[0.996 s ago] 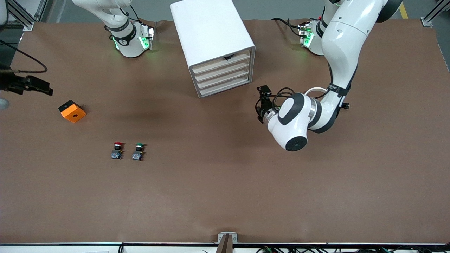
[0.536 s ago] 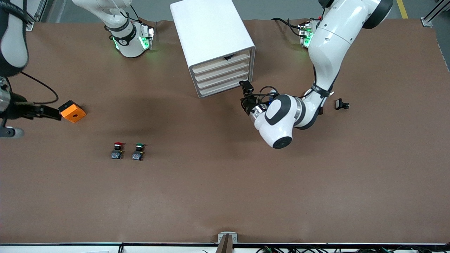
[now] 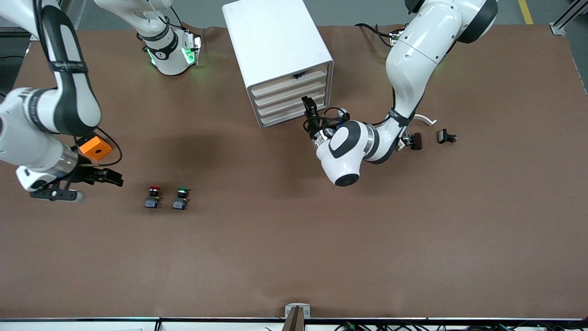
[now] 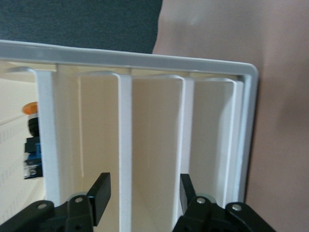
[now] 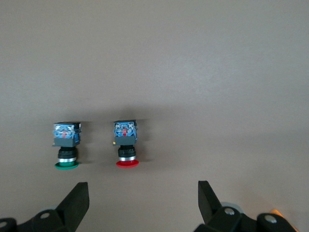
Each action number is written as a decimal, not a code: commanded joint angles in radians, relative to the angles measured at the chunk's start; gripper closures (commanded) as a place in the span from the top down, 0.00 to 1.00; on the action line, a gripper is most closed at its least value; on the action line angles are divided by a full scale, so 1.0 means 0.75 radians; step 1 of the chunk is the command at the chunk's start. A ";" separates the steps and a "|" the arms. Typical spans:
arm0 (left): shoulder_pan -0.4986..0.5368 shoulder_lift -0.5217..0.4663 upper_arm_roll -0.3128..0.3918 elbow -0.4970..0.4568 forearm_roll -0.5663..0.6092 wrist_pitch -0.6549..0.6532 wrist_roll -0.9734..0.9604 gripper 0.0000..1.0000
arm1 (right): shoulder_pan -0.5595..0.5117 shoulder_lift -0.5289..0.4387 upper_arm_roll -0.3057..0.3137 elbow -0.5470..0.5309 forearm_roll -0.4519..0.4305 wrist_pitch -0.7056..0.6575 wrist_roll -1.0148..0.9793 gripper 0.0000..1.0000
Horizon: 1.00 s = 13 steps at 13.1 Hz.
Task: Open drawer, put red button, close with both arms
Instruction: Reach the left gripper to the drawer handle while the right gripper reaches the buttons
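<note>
We see the left gripper [image 4: 140, 195], jaws apart, at the white boxy cabinet's [image 3: 275, 50] beige drawer fronts, while the right gripper [image 5: 142, 200] hangs spread near the tiny red-capped push-button [image 3: 153, 196].

1. Both arms [image 3: 415, 50] were glossy white, rounded segments with black joint bands.
2. Green lights glowed on the base of a separate arm at the back.
3. Black cables looped around the left wrist [image 3: 330, 122].
4. The black left gripper [image 4: 142, 193] and right gripper [image 5: 143, 203] showed silver screws.
</note>
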 commanded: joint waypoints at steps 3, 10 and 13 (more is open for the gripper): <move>-0.027 -0.004 -0.010 0.019 -0.038 -0.076 -0.041 0.58 | 0.050 0.172 -0.002 -0.026 0.017 0.273 0.032 1.00; -0.066 0.015 -0.006 0.019 -0.067 -0.074 -0.033 0.01 | 0.103 0.345 -0.002 -0.024 0.019 0.479 0.120 1.00; -0.042 0.013 0.009 0.027 -0.061 -0.074 -0.029 0.00 | 0.101 0.375 0.000 -0.026 0.028 0.486 0.128 1.00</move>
